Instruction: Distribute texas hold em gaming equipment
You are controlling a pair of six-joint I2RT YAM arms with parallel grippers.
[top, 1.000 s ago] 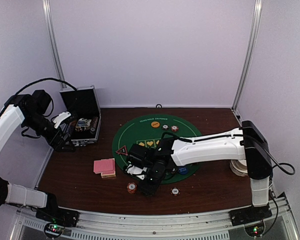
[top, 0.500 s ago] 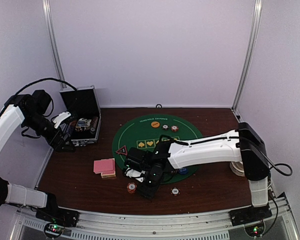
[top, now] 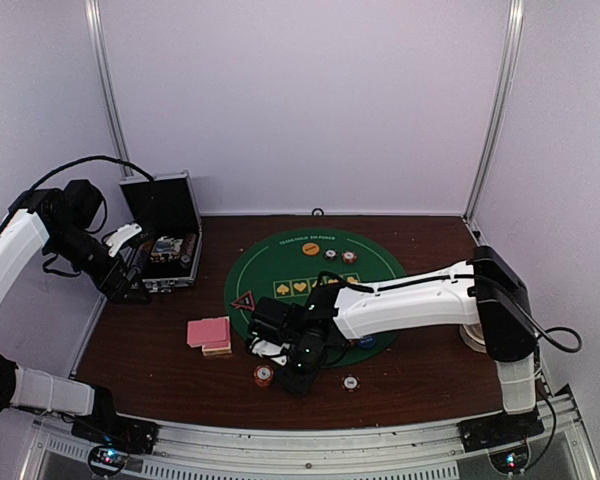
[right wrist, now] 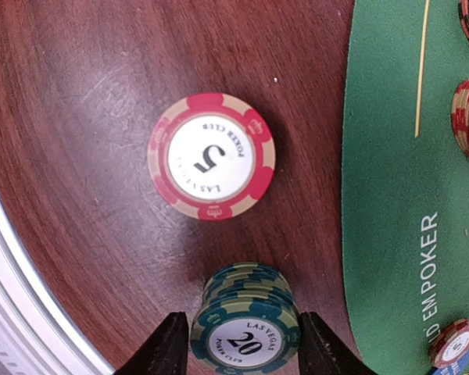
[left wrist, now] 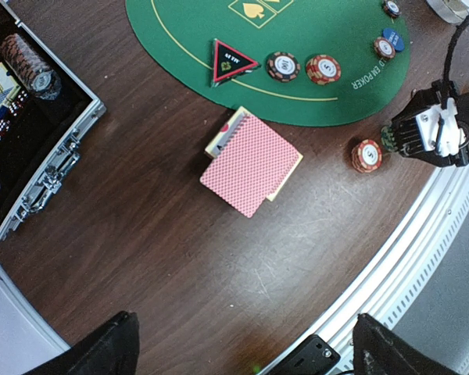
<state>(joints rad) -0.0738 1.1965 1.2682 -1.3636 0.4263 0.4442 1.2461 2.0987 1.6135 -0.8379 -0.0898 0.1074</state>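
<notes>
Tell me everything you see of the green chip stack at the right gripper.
The green chip stack is several chips, teal-green with cream edge stripes, the top one labelled LAS VEGAS 20 on white. The black fingers of the right gripper sit against both sides. It is over brown table, off the green mat, beside but apart from a red 5 chip. Whether it touches the wood is unclear.

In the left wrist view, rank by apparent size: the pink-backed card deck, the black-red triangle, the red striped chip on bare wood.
Pink-backed card deck, clearly largest.
Black-red triangle marker next.
Red striped chip on the bare wood smallest, though only a little smaller than the triangle.
</notes>
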